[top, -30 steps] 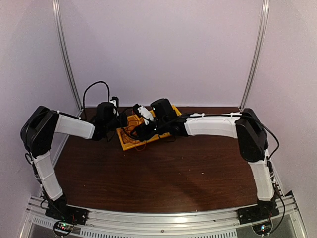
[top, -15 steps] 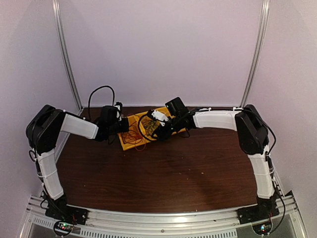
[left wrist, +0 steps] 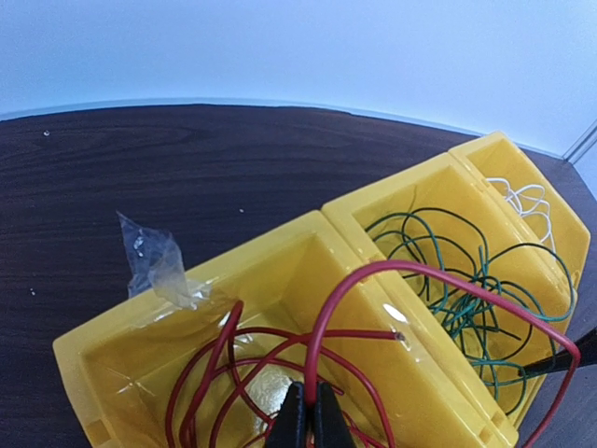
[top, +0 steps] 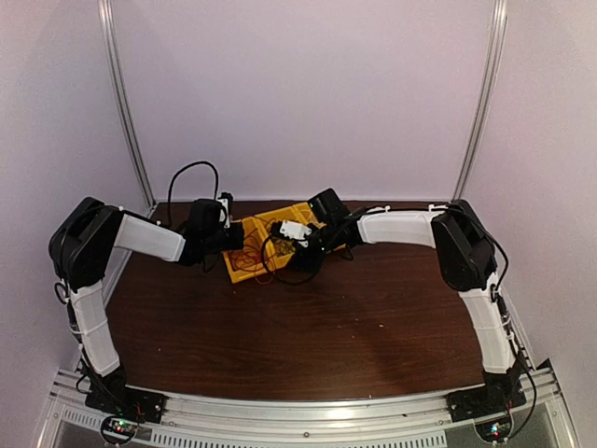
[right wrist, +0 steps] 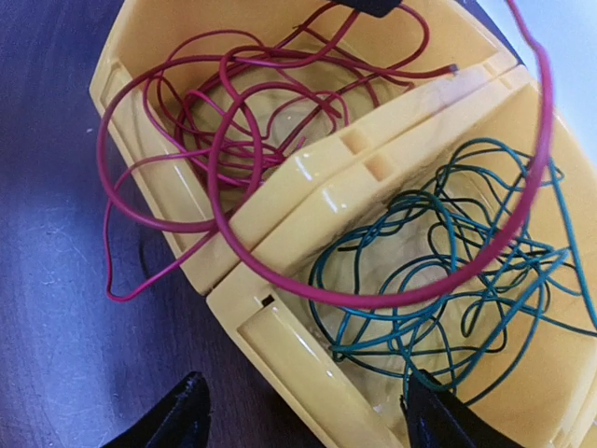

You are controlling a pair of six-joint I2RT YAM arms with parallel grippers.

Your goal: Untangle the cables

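Note:
Three joined yellow bins [left wrist: 280, 250] hold the cables. A red cable [left wrist: 322, 317] lies coiled in the left bin, a green cable [left wrist: 448, 280] in the middle bin, and a white cable [left wrist: 527, 201] in the far bin. My left gripper [left wrist: 307, 411] is shut on the red cable, which arcs over the divider and across the green cable [right wrist: 438, 252]. One red cable [right wrist: 233, 121] loop hangs over the bin wall onto the table. My right gripper [right wrist: 308, 411] is open, its fingers [right wrist: 182, 415] straddling the middle bin's near wall and holding nothing. Both grippers, the left gripper [top: 227, 235] and the right gripper [top: 297, 245], meet at the bins [top: 252, 229].
A scrap of clear tape [left wrist: 154, 261] sticks up from the left bin's corner. The bins stand near the table's back edge, close to the wall. The left arm's own black lead [top: 187, 177] loops up behind it. Metal posts [top: 126, 103] rise at both back corners.
My right gripper has moved right across the bins and its jaws have spread wider. The left arm shifted slightly at first, then held still with the red cable.

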